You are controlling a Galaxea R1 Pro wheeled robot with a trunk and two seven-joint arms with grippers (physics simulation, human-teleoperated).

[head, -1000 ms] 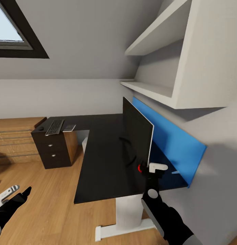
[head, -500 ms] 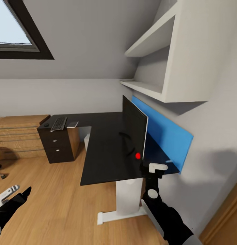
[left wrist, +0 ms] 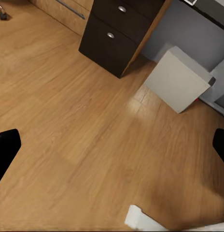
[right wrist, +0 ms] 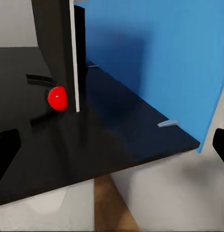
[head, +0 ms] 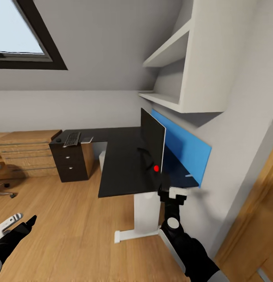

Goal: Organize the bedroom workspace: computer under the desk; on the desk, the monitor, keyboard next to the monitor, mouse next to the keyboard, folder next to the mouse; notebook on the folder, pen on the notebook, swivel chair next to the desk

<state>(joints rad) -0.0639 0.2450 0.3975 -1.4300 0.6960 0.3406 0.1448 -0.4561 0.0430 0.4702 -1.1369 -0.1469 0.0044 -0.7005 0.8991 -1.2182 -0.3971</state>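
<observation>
The right tool (head: pixel 172 194), spread and empty, hangs just before the monitor (head: pixel 152 139).

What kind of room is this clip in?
Probably an attic bedroom or home office: a skylight set in the sloped ceiling, an L-shaped black desk carrying a monitor, and wood plank floor.

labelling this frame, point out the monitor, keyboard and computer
monitor (head: pixel 151 137), head view, black screen face
keyboard (head: pixel 72 138), head view, middle of keys
computer (left wrist: pixel 180 79), left wrist view, top panel
</observation>
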